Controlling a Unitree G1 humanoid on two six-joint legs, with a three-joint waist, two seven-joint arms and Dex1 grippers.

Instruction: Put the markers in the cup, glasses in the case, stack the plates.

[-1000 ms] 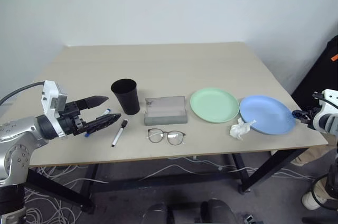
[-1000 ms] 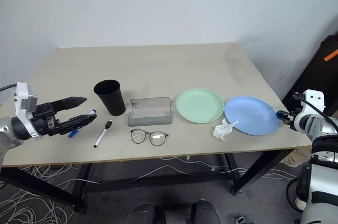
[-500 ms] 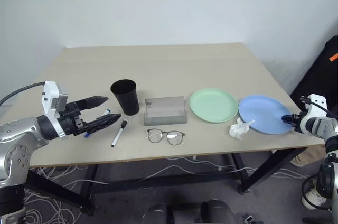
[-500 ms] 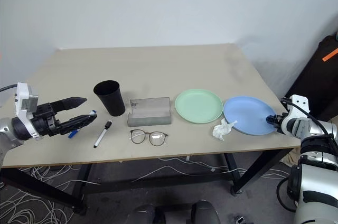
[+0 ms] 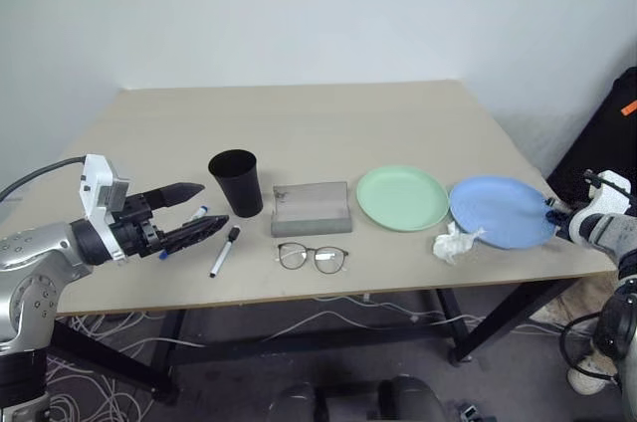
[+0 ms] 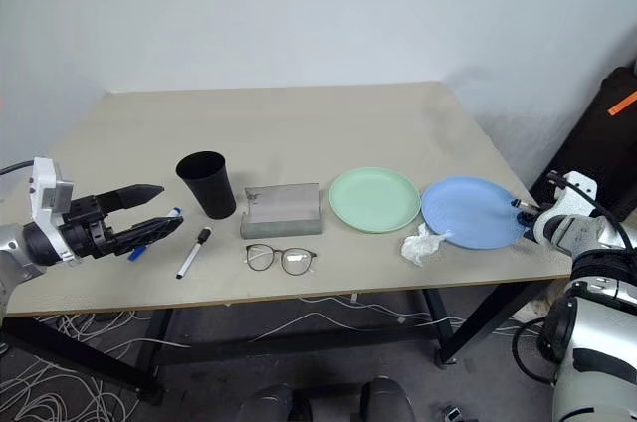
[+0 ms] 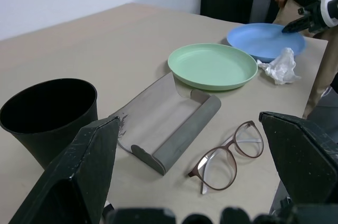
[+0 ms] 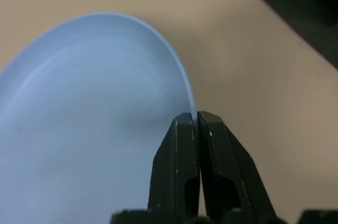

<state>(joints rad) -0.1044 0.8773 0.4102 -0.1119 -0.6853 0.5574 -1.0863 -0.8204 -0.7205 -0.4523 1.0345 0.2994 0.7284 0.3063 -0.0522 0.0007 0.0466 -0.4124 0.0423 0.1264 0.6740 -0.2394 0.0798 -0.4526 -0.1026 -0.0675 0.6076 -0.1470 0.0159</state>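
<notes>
Beige worktop [image 5: 318,123] against plain white wall. Right gripper [image 8: 196,119] clenched on rim of blue plate [image 5: 501,212] at worktop's right edge; green plate [image 5: 402,196] and white tissue [image 5: 454,242] beyond it. Left gripper [image 5: 199,205] released, hovering; markers [image 5: 225,250] directly under its tips, empty black cup [image 5: 236,182], open grey case [image 5: 313,208], glasses [image 5: 313,257] just ahead. Far half of worktop bare.

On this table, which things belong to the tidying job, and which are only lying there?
For the job:
black cup
two markers
glasses
grey case
green plate
blue plate

Only lying there:
crumpled white tissue
cables on the floor
</notes>
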